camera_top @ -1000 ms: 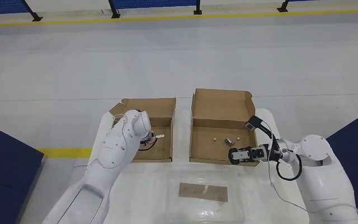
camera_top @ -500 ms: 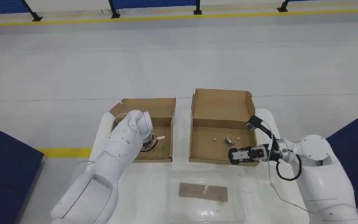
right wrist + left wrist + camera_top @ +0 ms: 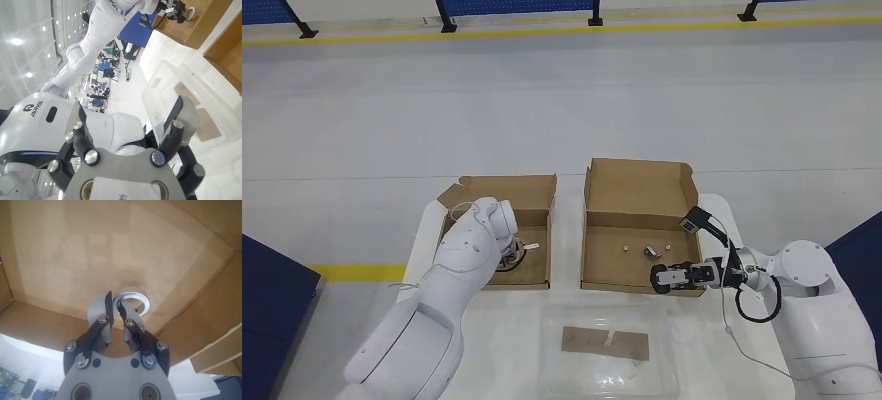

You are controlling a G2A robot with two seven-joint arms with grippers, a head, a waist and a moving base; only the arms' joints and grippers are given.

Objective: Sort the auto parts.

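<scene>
Left end effector (image 3: 115, 306) stays clamped on the metal ring (image 3: 144, 300) in the left-edge cardboard box (image 3: 75, 247); you're nearing release.

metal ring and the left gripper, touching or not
Touching. Left wrist view: the left gripper pinches the metal ring by its wall, one finger outside, one inside.

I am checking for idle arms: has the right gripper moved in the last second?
No. The right gripper stays over the near edge of the right box.
</scene>
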